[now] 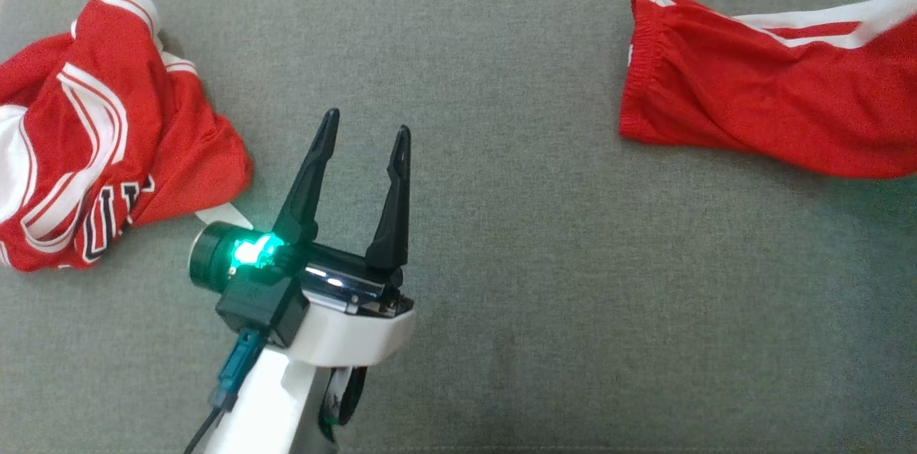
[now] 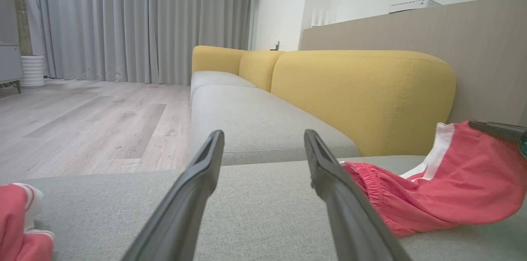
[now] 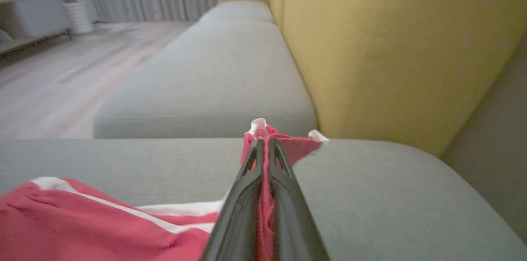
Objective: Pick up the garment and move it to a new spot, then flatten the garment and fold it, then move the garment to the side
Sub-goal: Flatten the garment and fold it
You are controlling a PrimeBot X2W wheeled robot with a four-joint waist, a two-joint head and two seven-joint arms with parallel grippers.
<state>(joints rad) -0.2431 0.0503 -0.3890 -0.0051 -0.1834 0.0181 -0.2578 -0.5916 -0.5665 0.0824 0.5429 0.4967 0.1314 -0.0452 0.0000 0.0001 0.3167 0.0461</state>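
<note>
Red shorts point(image 1: 745, 103) lie at the right of the grey seat point(image 1: 501, 46) in my head view, a crumpled jersey point(image 1: 107, 132) far left. My left gripper point(image 1: 364, 133) hovers between them, fingers apart. Left wrist: shorts just beside my spread fingers. Right wrist: my right gripper point(image 3: 263, 141) is clamped on the shorts' fabric.

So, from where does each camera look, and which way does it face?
Head view: from the robot's head, down onto the grey seat; open left gripper between jersey and shorts.
Left wrist view: from the left wrist, along the sofa toward the curtains; its own fingers spread.
Right wrist view: from the right wrist, along the same sofa; right gripper shut on the shorts.
Shared: all three show the shorts.
</note>
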